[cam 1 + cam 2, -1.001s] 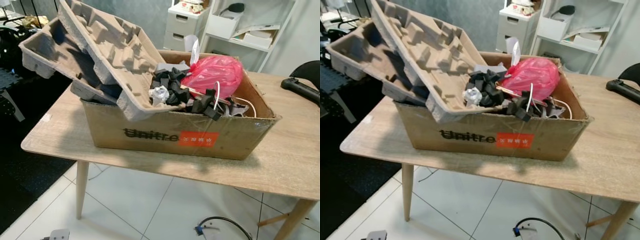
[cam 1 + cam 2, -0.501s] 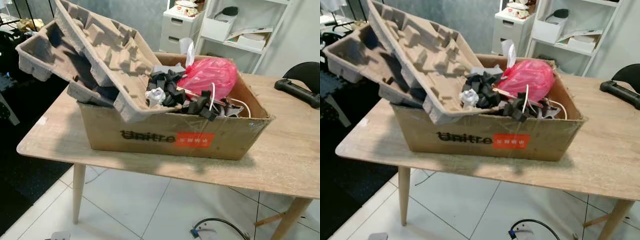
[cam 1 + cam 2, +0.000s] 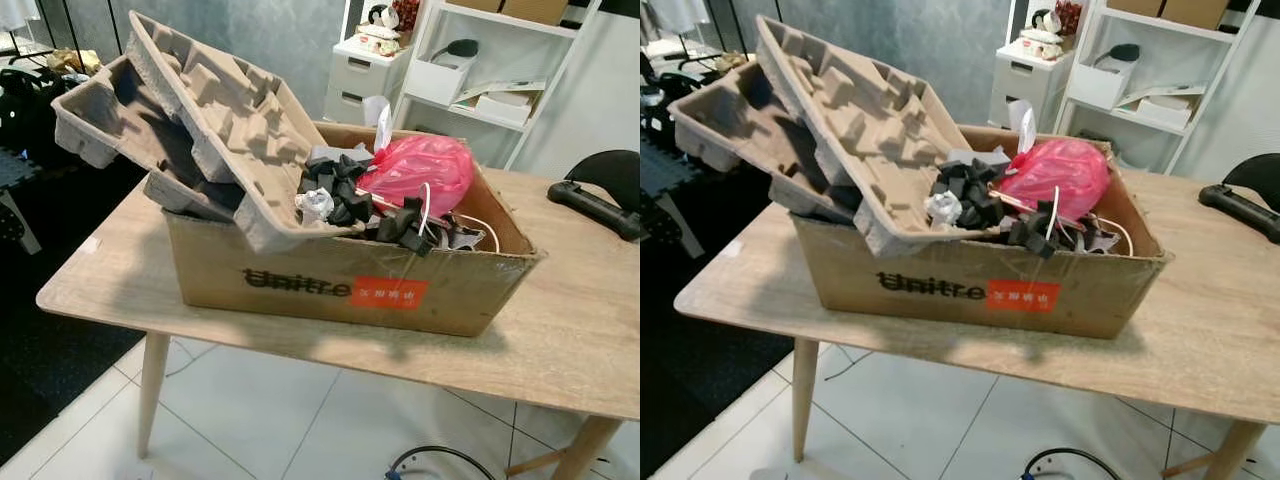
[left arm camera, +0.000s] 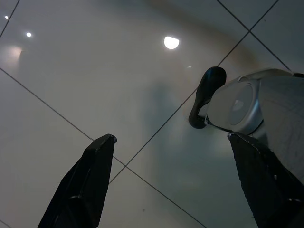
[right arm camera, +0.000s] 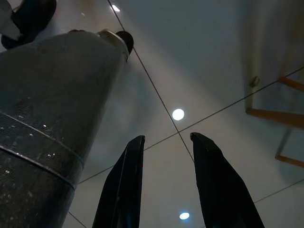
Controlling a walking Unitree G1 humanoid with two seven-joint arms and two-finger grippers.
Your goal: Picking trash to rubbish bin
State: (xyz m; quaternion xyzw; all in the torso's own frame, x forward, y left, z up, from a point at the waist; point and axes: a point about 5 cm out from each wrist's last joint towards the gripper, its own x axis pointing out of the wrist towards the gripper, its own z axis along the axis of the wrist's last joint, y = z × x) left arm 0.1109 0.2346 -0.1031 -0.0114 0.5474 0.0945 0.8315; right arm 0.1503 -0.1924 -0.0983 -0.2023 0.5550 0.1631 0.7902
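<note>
Cardboard box [image 3: 340, 285], black "Unitree" lettering, orange label [image 3: 391, 293]

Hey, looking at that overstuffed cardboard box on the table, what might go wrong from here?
The two moulded pulp trays lean out over the cardboard box rim, so a bump may tip them off. The box sits near the wooden table front edge and might get pushed off. The floor cable might snag a foot.

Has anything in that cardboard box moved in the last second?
Nothing among the things moved; the camera view shifted slightly. The brown cardboard box sits on the wooden table, with the moulded pulp trays and pink plastic bag as before. Nothing was grasped or released.
</note>
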